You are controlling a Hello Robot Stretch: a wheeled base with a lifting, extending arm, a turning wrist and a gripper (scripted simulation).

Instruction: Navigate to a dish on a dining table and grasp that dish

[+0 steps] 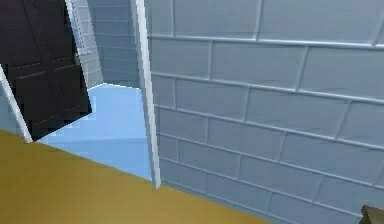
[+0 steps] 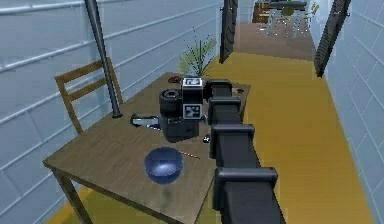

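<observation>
Dark end effector (image 2: 171,109) over the wooden table (image 2: 90,160), apart from the blue bowl (image 2: 163,164); whether it holds anything is unclear.

In the arm side view, the bench (image 2: 100,158) is found at 8 o'clock from the picture's middle, and a chair (image 2: 85,88) is set against its 11 o'clock edge. The dish (image 2: 163,164) is placed on the bench, at 6 o'clock from the pincer (image 2: 168,112). The arm (image 2: 235,150) is laid along the bench's 3 o'clock side. A plant (image 2: 197,50) is seen at the bench's 1 o'clock end. In the forward view, a door (image 1: 40,60) is placed at 10 o'clock and a wall (image 1: 270,100) at 3 o'clock.
</observation>
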